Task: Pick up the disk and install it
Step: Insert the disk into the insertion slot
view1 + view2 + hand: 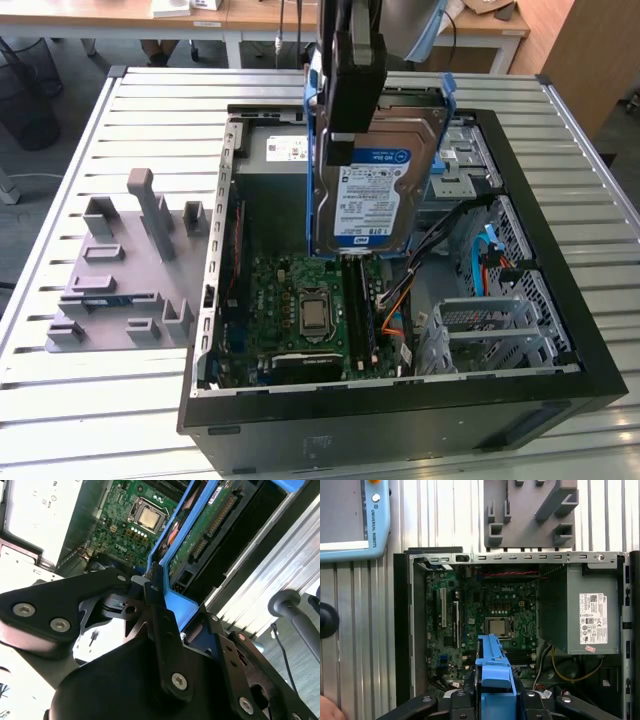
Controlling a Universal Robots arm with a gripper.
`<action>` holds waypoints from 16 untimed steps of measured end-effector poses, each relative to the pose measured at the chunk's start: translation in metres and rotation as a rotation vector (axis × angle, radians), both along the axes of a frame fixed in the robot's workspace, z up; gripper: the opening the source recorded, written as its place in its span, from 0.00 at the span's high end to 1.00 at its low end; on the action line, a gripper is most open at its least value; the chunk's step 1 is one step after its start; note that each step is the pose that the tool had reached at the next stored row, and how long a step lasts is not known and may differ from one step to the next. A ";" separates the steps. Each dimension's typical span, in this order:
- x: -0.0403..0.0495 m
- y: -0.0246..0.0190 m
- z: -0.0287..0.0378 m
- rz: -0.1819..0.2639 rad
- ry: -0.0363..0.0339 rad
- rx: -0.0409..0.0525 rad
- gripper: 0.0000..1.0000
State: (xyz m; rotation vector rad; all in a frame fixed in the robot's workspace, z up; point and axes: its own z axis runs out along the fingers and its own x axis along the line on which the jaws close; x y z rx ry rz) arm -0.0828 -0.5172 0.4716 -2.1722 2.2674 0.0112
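Aloft over the open computer case [590, 385], the disk [378, 190] hangs nearly upright, its white-and-blue label turned to the near side, above the far edge of the green motherboard [290, 295]. The gripper [341, 145] is clenched on the disk's blue carrier frame, its fingers [160, 615] pinching the frame's edge in the second wrist view. A grey fixture block [120, 285] sits on the slatted table [90, 420] at the exterior view's left, just beside the case.
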 end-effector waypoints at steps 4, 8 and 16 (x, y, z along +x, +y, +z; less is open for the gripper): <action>0.0000 -0.0061 -0.0002 0.000 0.0001 -0.0002 0.64; 0.0002 -0.0100 -0.0006 0.000 0.0000 -0.0001 0.64; 0.0137 -0.0120 -0.0012 0.000 0.0009 -0.0002 0.64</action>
